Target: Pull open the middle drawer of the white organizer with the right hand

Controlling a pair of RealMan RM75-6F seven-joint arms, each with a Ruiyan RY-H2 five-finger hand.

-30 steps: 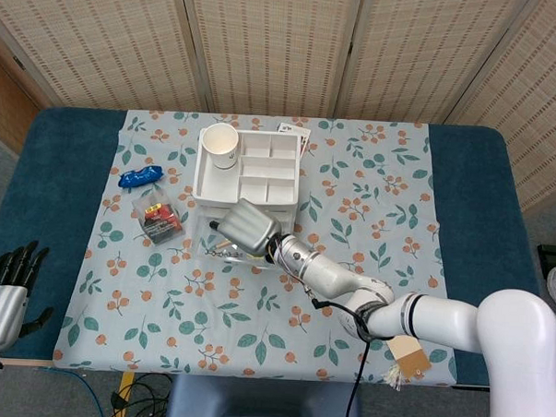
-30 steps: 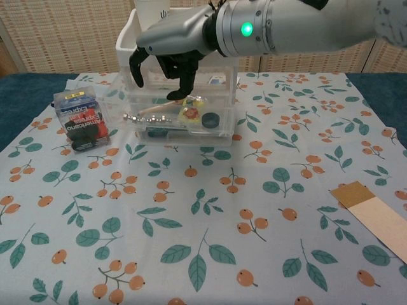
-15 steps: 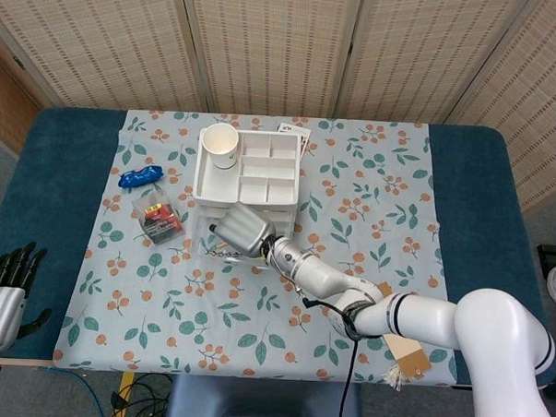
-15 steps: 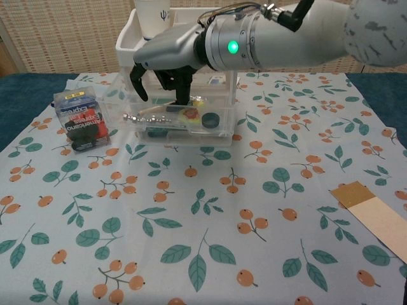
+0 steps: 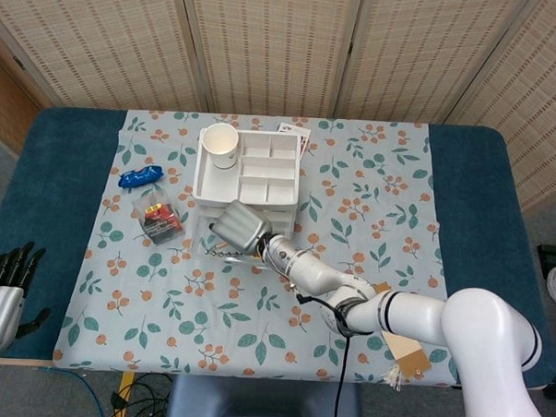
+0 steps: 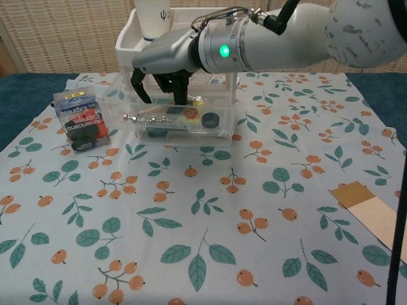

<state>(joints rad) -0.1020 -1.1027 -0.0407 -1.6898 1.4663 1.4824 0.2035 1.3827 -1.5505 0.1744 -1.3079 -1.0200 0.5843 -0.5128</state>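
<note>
Reaching over the pulled-out clear drawer (image 6: 181, 117), the right hand (image 6: 166, 60) hangs with its dark fingers (image 6: 139, 89) curled downward; whether they hook the drawer's front edge or merely hover is hard to tell from either view. That drawer sticks out from the front of the white organizer (image 5: 252, 170), small items inside it. A paper cup (image 5: 221, 144) stands in the organizer's top tray. Left of the drawer sits a clear pack (image 6: 79, 119) of Americano coffee, beyond it a blue wrapper (image 5: 141, 176). Well apart, the left hand (image 5: 5, 289) rests off the table's corner, fingers spread and empty
</note>
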